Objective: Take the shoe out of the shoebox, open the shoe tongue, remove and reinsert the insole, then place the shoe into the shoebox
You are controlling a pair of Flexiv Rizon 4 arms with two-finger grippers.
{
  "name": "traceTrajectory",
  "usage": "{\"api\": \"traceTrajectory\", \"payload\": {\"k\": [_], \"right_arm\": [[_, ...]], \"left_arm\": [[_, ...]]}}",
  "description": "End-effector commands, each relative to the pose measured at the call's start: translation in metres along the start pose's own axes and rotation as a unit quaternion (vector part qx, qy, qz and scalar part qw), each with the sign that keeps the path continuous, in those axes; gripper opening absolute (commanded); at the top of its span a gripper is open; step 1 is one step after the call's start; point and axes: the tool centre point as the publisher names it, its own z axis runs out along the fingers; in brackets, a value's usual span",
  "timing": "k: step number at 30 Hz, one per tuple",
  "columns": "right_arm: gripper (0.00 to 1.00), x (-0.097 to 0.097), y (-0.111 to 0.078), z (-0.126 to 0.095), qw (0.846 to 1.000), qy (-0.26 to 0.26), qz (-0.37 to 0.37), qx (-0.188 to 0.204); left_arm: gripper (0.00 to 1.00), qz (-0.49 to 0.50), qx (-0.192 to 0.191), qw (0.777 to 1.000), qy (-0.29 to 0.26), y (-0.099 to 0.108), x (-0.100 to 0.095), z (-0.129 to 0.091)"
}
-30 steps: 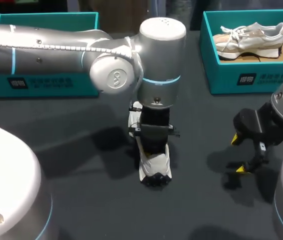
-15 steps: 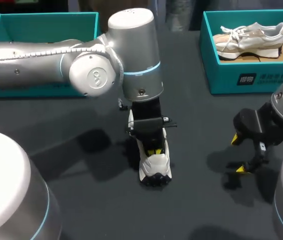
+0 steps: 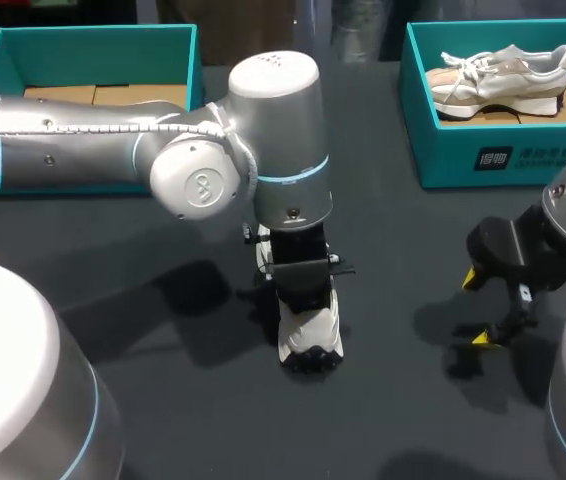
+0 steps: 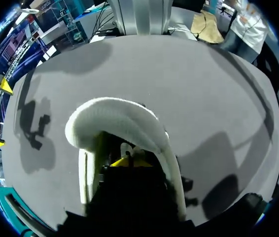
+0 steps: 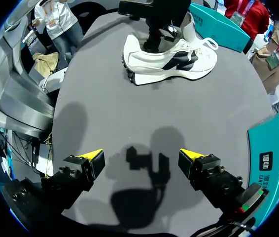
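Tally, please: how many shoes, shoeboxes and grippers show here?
Shoes: 2 (white shoe, beige shoe)
Shoeboxes: 2 (left shoebox, right shoebox)
Grippers: 2 (left gripper, right gripper)
Total: 6

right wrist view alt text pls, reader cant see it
The open right gripper hangs over the dark table. Ahead of it a white shoe stands on its sole, with the left gripper down in its opening.

Even light from above falls on the dark grey matte desk (image 3: 403, 240). Soft-edged shadows lie beneath the glossy silver left arm (image 3: 273, 130), which carries pale highlights, and beneath the right claw (image 5: 141, 156). The white and black sneaker (image 5: 169, 57) is brightly lit.
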Motion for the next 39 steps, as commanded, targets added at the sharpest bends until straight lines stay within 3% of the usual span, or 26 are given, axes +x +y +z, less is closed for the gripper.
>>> {"api": "traceTrajectory", "payload": {"k": [1,6,11,20,29,34,39], "right_arm": [[1.00,0.002,0.000,0.000,1.000,-0.002,0.000,0.001],[1.00,0.002,0.000,0.000,1.000,-0.002,0.000,0.001],[1.00,0.002,0.000,0.000,1.000,-0.002,0.000,0.001],[1.00,0.002,0.000,0.000,1.000,-0.002,0.000,0.001],[1.00,0.002,0.000,0.000,1.000,-0.002,0.000,0.001],[1.00,0.002,0.000,0.000,1.000,-0.002,0.000,0.001],[1.00,0.002,0.000,0.000,1.000,-0.002,0.000,0.001]], "left_arm": [[0.00,0.003,-0.003,1.000,0.005,0.004,0.006,-0.006],[0.00,0.026,-0.021,0.999,0.021,0.000,0.011,-0.026],[0.00,0.034,-0.041,0.997,0.052,-0.003,0.012,-0.030],[0.00,0.033,-0.054,0.993,0.097,0.000,0.015,-0.003],[0.00,0.001,-0.066,0.995,0.068,0.011,0.010,0.008],[0.00,0.006,-0.058,0.997,0.046,0.008,0.011,-0.010],[0.00,0.007,-0.076,0.997,0.015,0.003,0.006,-0.032]]}}
